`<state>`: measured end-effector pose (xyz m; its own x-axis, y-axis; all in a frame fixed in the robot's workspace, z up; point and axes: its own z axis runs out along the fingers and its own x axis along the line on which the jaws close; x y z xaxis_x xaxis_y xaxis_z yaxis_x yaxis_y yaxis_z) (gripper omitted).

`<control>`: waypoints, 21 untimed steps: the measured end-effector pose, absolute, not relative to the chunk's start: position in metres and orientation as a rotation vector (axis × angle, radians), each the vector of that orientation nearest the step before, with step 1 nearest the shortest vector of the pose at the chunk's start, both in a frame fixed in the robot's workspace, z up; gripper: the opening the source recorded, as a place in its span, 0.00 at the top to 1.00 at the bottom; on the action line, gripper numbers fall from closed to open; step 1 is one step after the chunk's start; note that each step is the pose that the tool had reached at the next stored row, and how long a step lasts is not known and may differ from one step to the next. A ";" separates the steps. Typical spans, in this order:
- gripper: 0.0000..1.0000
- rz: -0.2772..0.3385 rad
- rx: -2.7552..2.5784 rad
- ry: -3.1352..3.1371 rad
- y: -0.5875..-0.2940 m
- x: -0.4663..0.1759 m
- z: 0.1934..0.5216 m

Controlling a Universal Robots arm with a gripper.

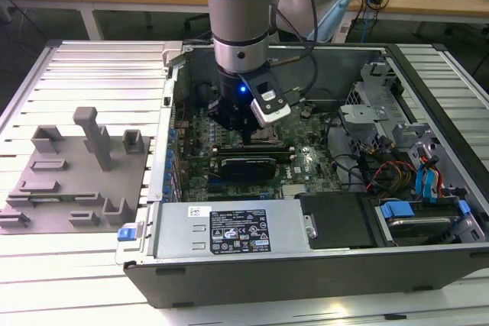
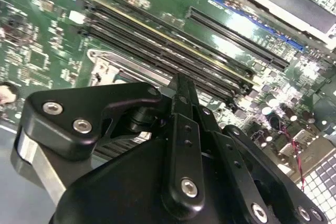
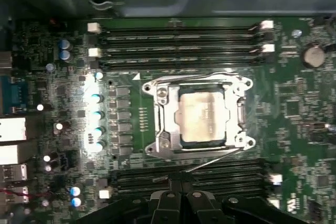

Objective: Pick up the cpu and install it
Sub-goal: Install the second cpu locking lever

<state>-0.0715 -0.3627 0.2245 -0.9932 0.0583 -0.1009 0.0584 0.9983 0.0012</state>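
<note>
While the gripper hangs low inside the open computer case, its fingers look pressed together on nothing. Over in the first wrist view, the cpu sits in the metal-framed socket on the motherboard, apart from the fingertips. At nine o'clock of the case in the exterior view, the grey tray rests on the table.

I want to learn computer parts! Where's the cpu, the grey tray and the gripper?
cpu [image 3: 202,118], first wrist view, its metal top.
grey tray [image 1: 72,181], exterior view, its flat base.
gripper [image 3: 181,179], first wrist view, fingertips.
</note>
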 end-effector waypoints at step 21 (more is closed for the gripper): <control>0.89 0.368 0.122 3.023 -0.387 -0.082 0.197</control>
<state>-0.0821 -0.3867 0.1969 -0.9924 0.0908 -0.0829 0.0683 0.9677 0.2425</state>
